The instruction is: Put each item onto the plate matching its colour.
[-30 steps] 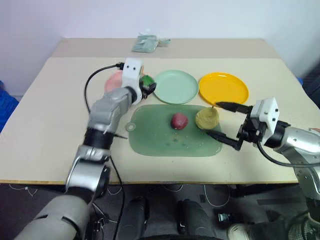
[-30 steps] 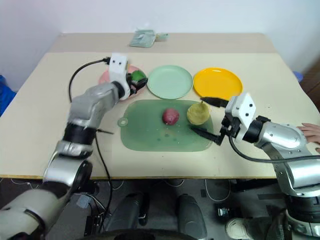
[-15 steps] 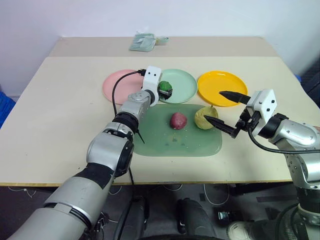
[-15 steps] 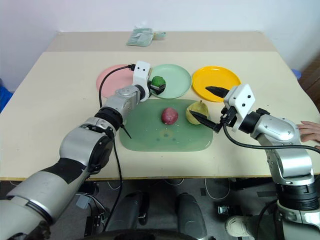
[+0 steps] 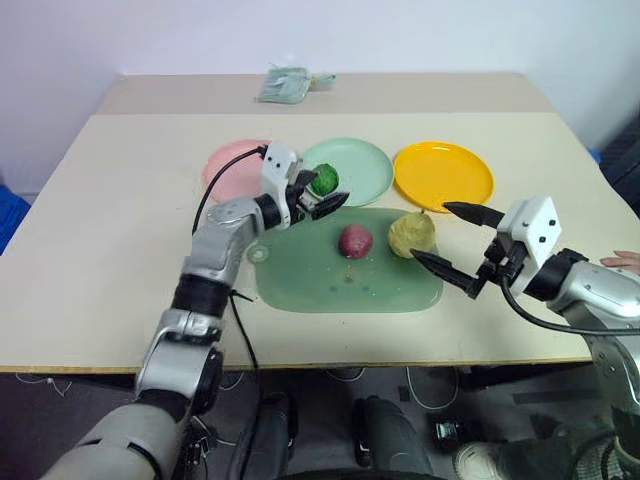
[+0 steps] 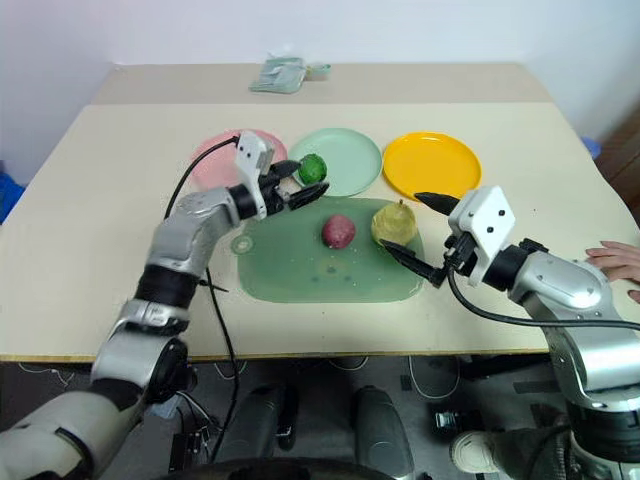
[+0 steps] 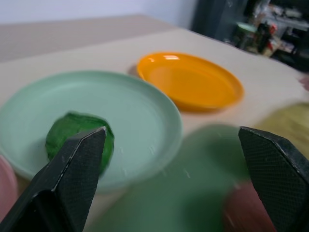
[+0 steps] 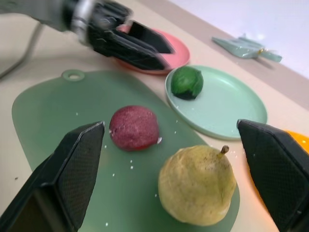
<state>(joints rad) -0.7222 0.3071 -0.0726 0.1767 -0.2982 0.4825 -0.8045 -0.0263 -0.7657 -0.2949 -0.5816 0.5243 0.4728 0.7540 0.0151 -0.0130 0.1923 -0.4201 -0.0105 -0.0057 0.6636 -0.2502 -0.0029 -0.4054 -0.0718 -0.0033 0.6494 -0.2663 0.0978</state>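
Table (image 5: 110, 240) with plates (image 5: 444, 176), cutting board (image 5: 330, 285)

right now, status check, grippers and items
Left gripper open, beside green ball on mint plate. Right gripper open by yellow pear. Pear and maroon oval on cutting board. Nothing blocking.

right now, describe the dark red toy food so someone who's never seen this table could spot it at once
Find the translucent green rectangular cutting board lying in front of the row of three round plastic plates. Two toy foods sit on its far half, and the dark red-maroon oval toy food is the left one. Its neighbour, the pale yellow pear-shaped toy, is larger and has a stem.
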